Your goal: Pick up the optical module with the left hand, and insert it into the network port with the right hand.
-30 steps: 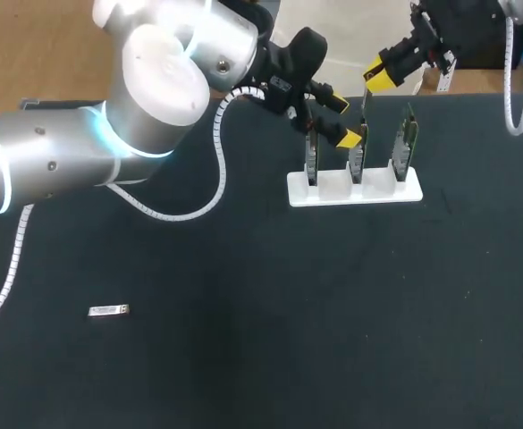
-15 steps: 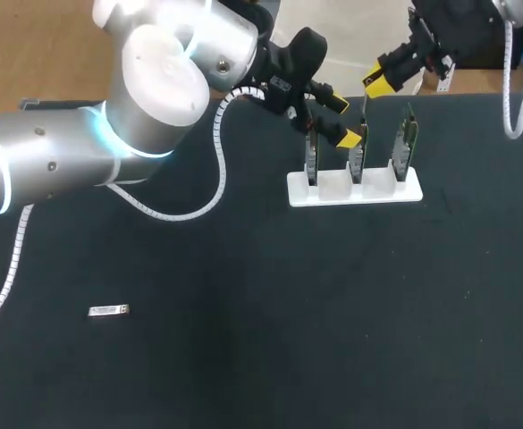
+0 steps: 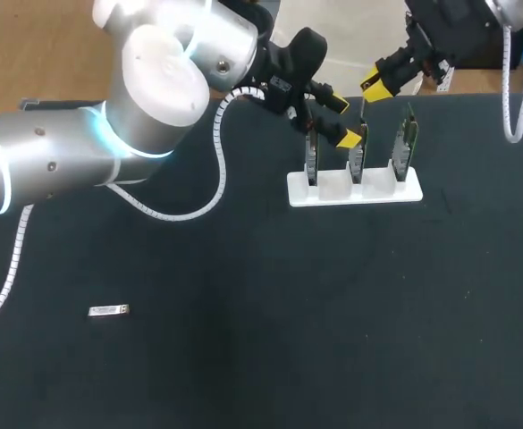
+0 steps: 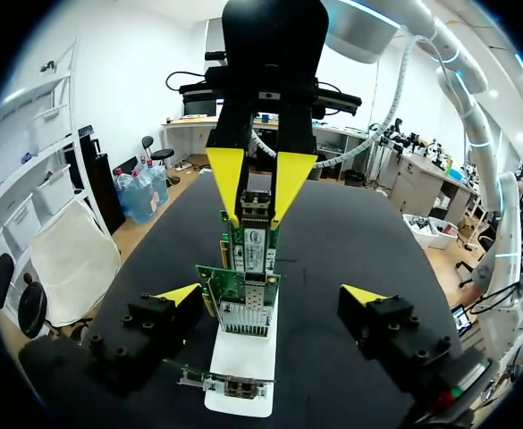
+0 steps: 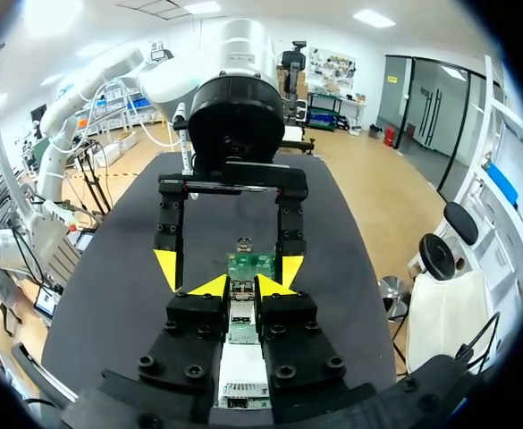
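A small silver optical module (image 4: 257, 207) sits between the yellow tips of my right gripper (image 3: 375, 85), which is shut on it just above the upright green cards (image 3: 358, 147) in the white stand (image 3: 333, 192). From the right wrist, the module (image 5: 241, 313) shows between the fingers (image 5: 212, 286). My left gripper (image 3: 343, 119) stands wide open around the cards' left end, nothing held; its tips (image 4: 179, 295) straddle the row. A second silver module (image 3: 109, 310) lies loose on the black table at the near left.
Three cards stand side by side in the stand, close between both grippers. My left arm's white cable (image 3: 216, 170) loops over the table to the left of the stand. The black table (image 3: 333, 313) stretches wide in front.
My right gripper has drifted a little towards the left and lower over the cards, still shut on the module. The left arm has kept still.
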You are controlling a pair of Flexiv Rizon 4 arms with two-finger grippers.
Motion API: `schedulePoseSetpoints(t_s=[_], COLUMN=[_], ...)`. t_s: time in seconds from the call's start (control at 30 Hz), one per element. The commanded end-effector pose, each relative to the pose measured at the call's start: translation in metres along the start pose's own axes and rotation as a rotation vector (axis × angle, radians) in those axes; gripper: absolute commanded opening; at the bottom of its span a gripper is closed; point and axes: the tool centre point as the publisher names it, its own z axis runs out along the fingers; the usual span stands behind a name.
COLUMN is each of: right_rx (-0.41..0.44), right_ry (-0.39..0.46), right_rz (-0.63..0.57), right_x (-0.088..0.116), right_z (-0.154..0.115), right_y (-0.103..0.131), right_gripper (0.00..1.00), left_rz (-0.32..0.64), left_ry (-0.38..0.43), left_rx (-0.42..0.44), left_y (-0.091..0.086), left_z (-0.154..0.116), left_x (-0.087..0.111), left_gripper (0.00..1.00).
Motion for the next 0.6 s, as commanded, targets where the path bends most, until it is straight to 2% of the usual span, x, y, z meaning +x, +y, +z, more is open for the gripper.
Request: schedulePoseSetpoints(t_s=[0.03,0.6], right_rx=[0.008,0.012], right_ry=[0.004,0.002], right_rz=[0.000,0.026], right_x=[0.0001,0.0056], right_z=[0.0015,0.0049], right_y=[0.0019,0.0015], right_gripper=[0.00,0.00], left_rz=[-0.001,-0.001], left_ry=[0.005,0.005], left_rx=[0.003,0.003], left_y=[0.0021,0.0021], left_z=[0.0009,0.0009], left_x=[-0.0011,-0.0011], left_gripper=[1.00,1.00])
